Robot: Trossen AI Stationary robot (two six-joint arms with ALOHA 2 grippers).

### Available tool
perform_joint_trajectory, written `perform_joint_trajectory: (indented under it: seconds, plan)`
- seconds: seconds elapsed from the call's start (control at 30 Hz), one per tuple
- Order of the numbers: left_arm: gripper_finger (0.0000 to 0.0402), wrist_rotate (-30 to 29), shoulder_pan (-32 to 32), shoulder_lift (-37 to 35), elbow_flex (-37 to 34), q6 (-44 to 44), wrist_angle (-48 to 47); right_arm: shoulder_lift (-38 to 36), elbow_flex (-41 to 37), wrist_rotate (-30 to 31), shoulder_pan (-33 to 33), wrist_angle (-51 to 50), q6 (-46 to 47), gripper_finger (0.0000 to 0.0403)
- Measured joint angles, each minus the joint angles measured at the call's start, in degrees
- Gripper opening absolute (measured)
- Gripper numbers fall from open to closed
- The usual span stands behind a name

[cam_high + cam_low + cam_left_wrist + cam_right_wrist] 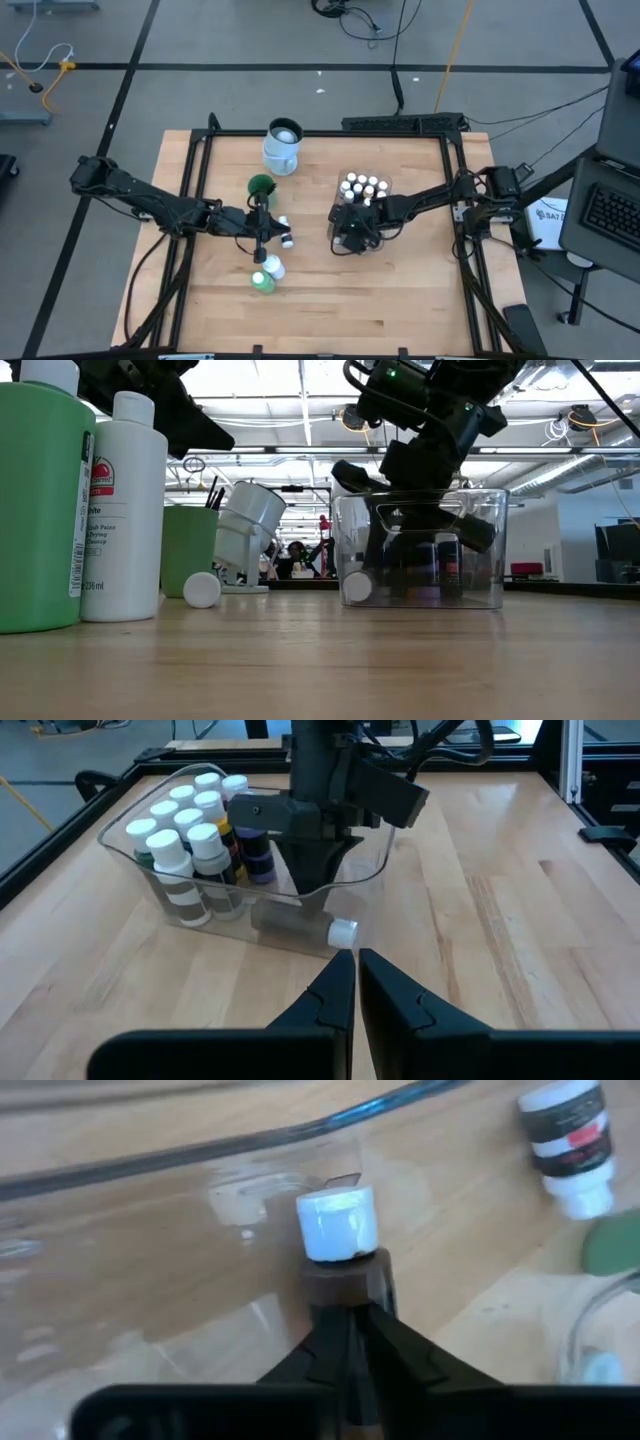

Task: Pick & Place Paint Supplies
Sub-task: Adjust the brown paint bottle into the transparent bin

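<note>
While inside tub (150, 870), bottle (340, 1240) at right gripper (350, 1315) tips.

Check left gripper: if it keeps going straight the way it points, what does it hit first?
Probably the small brown white-capped bottle lying on its side inside the clear rectangular plastic tub; the tub's near wall comes first. The shut left gripper aims at it, though depth is unclear.

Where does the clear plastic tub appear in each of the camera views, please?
High view: clear tub right of centre on the table.
Low view: right of centre, standing on the tabletop.
Left wrist view: upper left.
Right wrist view: its wall fills the upper left.
Shared landmark: the white-capped brown bottle lying inside it, unseen from above.
</note>
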Motion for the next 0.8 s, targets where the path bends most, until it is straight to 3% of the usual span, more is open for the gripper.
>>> perform_joint_trajectory:
  seconds: [0.13, 0.4, 0.6, 0.8]
  plan:
    - [0.0024, 0.0, 0.0, 0.0, 0.0, -0.1, 0.0, -0.6, 0.0, 3.5, 1.7, 1.8, 0.6, 0.0002]
    - [0.0024, 0.0, 0.0, 0.0, 0.0, -0.2, 0.0, -2.3, 0.0, 5.4, 2.3, 2.9, 0.6, 0.0002]
    - [0.0024, 0.0, 0.0, 0.0, 0.0, 0.1, -0.3, -3.6, 0.0, 4.6, 2.3, 0.7, -2.5, 0.0037]
    - [0.0024, 0.0, 0.0, 0.0, 0.0, 1.7, -0.5, -4.5, 0.0, 3.5, 2.6, 0.5, -6.0, 0.0109]
